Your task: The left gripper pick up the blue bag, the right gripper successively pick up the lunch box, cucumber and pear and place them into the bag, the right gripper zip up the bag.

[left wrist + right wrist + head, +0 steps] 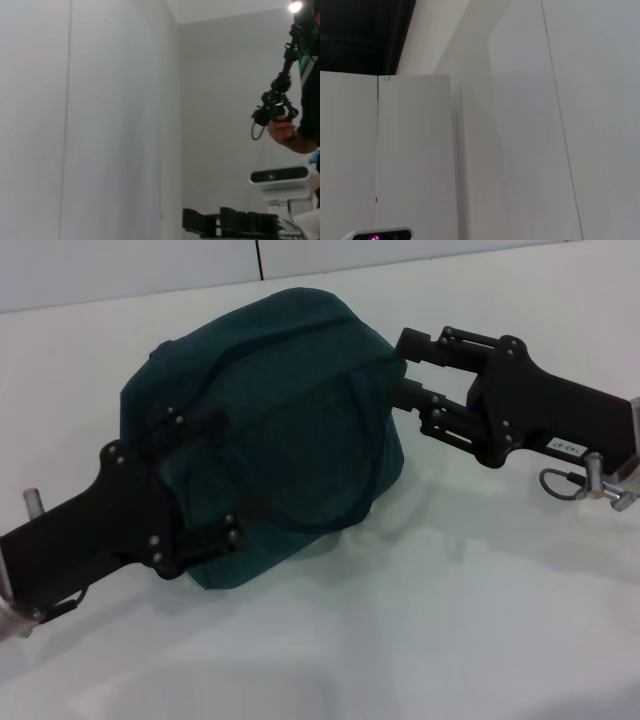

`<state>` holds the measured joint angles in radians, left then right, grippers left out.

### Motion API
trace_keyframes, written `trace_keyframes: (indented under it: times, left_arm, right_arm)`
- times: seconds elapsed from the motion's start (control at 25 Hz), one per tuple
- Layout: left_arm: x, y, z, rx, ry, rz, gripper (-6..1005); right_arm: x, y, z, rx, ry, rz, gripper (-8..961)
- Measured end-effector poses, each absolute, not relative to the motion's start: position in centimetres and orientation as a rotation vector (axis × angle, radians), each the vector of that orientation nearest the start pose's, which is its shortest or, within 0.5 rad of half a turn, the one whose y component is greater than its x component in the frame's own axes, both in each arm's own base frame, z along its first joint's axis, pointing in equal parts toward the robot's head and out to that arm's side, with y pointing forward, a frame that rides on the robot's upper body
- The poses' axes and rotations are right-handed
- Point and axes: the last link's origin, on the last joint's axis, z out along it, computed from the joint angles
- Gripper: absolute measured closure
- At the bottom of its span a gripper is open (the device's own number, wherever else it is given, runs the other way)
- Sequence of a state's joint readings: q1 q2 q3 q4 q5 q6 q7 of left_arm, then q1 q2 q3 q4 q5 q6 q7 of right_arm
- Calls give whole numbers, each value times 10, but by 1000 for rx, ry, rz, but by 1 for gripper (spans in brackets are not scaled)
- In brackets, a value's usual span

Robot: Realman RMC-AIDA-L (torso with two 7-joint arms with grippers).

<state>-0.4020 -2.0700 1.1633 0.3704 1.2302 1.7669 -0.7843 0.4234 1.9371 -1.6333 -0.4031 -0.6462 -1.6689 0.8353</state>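
The blue bag (270,420) sits mid-table in the head view, closed and bulging, with a loop handle lying across its front. My left gripper (205,480) comes in from the lower left and is open at the bag's near left side, one finger (195,423) above and one below. My right gripper (403,370) comes in from the right and its tip touches the bag's far right edge. The zipper pull is hidden. The lunch box, cucumber and pear are out of view. Neither wrist view shows the bag.
The white table (450,620) surrounds the bag, and its far edge meets a white wall. The left wrist view shows walls, a person's hand (285,131) holding a black device, and a white camera (280,176). The right wrist view shows white panels, a dark area at the top left and part of a camera at the bottom.
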Motion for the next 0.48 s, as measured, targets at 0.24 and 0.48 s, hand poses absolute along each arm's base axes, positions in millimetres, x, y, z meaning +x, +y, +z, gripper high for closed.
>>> trace_keyframes:
  times: [0.24,0.48]
  left_arm:
    - [-234,266,-26,-2502,-109,-1351,121]
    - [-234,266,-26,-2497,-111,-1353,121]
  right_arm:
    - [233,292,8,-2394,173,1401,492]
    - [234,291,7,-2387,172,1393,491]
